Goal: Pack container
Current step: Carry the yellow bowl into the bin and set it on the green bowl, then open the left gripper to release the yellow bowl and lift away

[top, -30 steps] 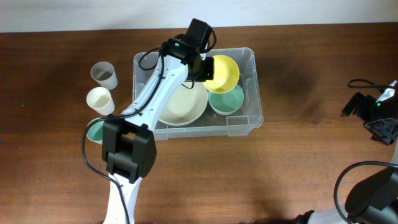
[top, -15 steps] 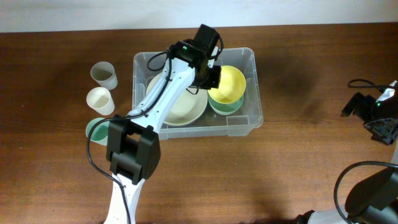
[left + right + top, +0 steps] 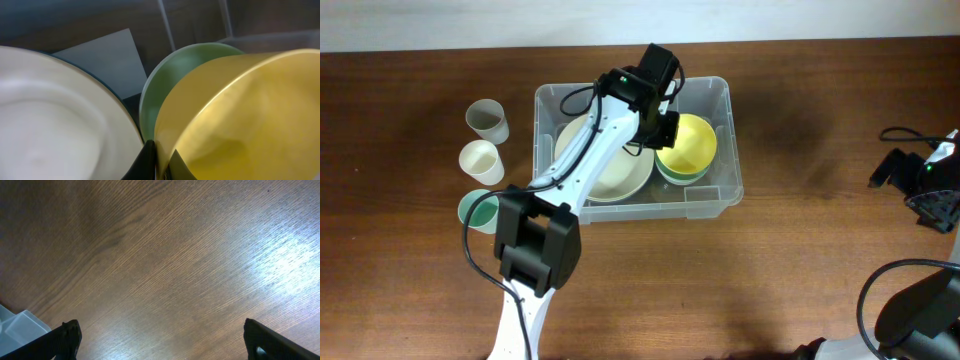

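where the overhead looks down, our left gripper (image 3: 665,128) reaches into the container (image 3: 720,195) on the surface (image 3: 820,280), clamped on the yellow bowl (image 3: 692,140) over the green bowl (image 3: 667,173). left wrist: its fingers (image 3: 144,162) pinch that bowl's rim beside a cream plate (image 3: 50,130). right wrist: our right gripper (image 3: 162,337) gapes wide above the surface.

The container (image 3: 708,203), a clear rectangular plastic bin with rounded corners, is sitting upright and open on the table (image 3: 820,260), slightly left of centre and toward the far side. It is holding a cream plate (image 3: 620,172) at left and a yellow bowl (image 3: 692,140) over a green bowl (image 3: 669,175) at right.
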You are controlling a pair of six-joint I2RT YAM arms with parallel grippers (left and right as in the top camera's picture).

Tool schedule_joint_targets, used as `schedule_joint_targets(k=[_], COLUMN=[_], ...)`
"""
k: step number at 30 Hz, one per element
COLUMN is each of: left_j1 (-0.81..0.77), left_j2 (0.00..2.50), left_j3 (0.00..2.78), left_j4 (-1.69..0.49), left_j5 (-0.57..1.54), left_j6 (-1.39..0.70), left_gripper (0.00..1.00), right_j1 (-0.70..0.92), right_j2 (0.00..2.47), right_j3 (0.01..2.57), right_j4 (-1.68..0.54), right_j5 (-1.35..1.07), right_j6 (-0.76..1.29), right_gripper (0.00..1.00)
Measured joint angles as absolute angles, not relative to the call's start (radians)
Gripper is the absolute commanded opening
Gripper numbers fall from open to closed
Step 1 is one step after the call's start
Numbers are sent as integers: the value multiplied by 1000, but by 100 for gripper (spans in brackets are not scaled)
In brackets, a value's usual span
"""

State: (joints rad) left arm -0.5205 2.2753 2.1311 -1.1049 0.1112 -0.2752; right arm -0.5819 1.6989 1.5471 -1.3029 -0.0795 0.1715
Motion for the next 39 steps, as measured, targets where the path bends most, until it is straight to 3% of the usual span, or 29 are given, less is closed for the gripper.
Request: schedule_joint_targets(k=[28,39], left_j1=[-517,-448], left_j2=[2321,2329], left_j3=[2133,2364], left_j4=[-1089,-1175], left_j5=[138,146], left_j6=[-263,-245], left_gripper=[12,28], right_j1=[-582,-582], right_j2=[1699,1699], right_j3=[1547,1547], right_j4=[-1303,-1303], right_j5=[-80,-80], right_j6=[172,171], right_gripper=[99,99])
